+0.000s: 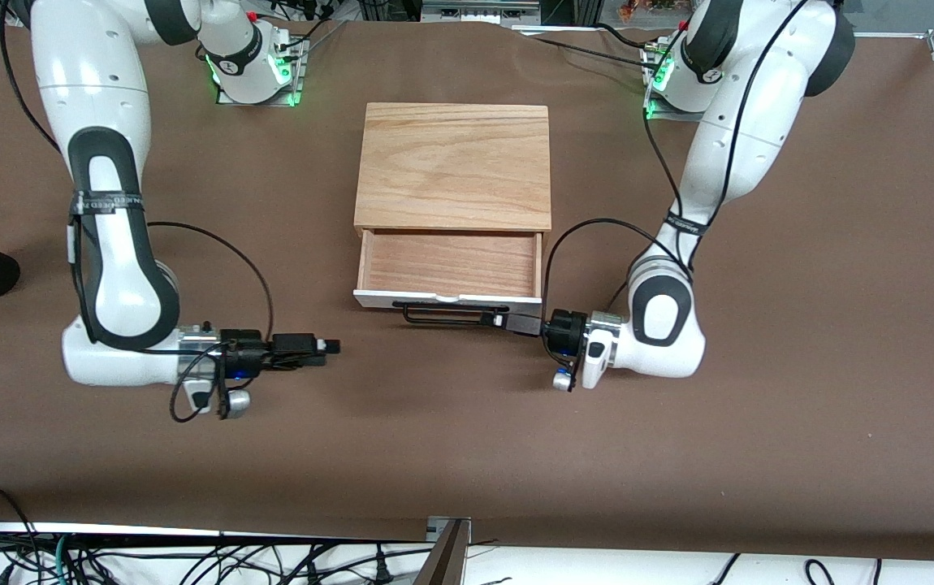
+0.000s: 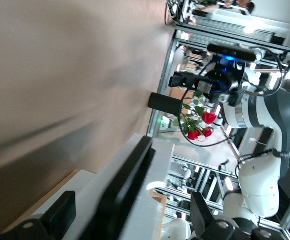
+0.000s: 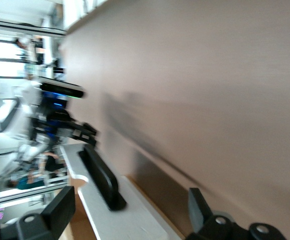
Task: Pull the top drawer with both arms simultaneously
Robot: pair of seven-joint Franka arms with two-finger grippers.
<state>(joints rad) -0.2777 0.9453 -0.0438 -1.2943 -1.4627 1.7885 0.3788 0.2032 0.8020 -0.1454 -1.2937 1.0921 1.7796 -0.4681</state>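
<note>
now the right gripper (image 1: 335,347) hangs over bare table toward the right arm's end, clear of the drawer, fingers spread wide and holding nothing. the left gripper (image 1: 493,320) sits at the end of the black bar handle (image 1: 451,314), fingers (image 2: 60,212) spread on either side of it, not pinching. farther back, the top drawer (image 1: 448,266) stands pulled out of the wooden box (image 1: 454,165), its wood inside showing.
</note>
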